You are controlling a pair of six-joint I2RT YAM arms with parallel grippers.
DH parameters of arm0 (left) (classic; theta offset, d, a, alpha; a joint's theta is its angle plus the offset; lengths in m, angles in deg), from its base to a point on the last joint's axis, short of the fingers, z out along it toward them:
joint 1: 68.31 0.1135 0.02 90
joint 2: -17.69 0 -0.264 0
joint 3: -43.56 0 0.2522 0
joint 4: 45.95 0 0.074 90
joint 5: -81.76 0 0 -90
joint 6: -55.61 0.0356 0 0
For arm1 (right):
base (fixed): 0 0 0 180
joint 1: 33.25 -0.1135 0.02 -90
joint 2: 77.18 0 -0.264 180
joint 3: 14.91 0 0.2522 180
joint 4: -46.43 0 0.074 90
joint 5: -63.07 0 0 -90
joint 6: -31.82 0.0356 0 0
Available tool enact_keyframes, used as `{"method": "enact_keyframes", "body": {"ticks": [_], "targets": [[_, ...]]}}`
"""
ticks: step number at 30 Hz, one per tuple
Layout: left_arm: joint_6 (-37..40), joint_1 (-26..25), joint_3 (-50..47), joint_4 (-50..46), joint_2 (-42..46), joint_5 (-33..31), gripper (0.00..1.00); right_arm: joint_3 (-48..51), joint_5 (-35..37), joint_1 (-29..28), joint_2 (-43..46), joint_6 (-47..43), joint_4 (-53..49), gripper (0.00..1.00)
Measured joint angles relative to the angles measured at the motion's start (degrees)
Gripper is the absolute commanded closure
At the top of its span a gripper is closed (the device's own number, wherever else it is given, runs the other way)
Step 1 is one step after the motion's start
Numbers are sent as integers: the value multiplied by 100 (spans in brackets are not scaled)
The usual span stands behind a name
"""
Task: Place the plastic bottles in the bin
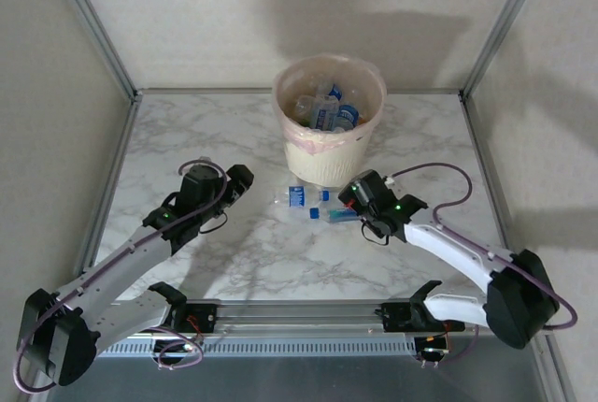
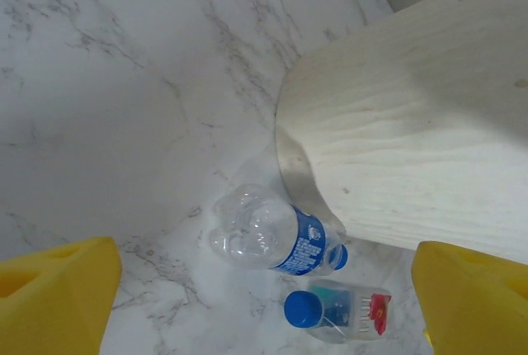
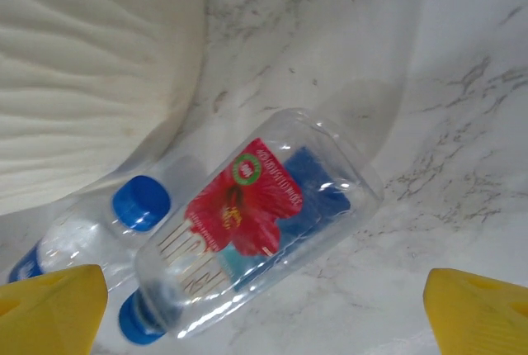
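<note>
We see the left arm reaching forward from its base at the near left, lying low over the marble table [image 1: 177,131], with its wrist turned toward the middle. The left gripper [image 1: 239,180] points toward the foot of the bin [image 1: 322,154]. Its yellow fingers [image 2: 58,289] are spread wide with nothing between them, so this hand is released.

The right arm rises from the near right corner, and its white forearm runs away and to the left. The right gripper [image 1: 348,194] hangs just above the red-labelled bottle [image 1: 334,215]. From the right wrist we see its fingertips [image 3: 478,310] standing wide on either side of that bottle without touching it, so this hand is also released.

The red-labelled bottle lies on its side on the marble. The blue-labelled bottle [image 1: 295,196] also lies on its side close beside it, just at the foot of the bin. We cannot tell whether the two touch. The bin stands at the far middle of the table, and several more bottles [image 1: 327,110] are piled inside it.
</note>
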Motion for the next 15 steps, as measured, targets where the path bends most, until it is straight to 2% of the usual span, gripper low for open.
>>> {"method": "enact_keyframes", "body": {"ticks": [15], "targets": [[-15, 98, -13, 140, 26, 210, 10, -400, -61, 81, -1060, 662, 367, 1]]}}
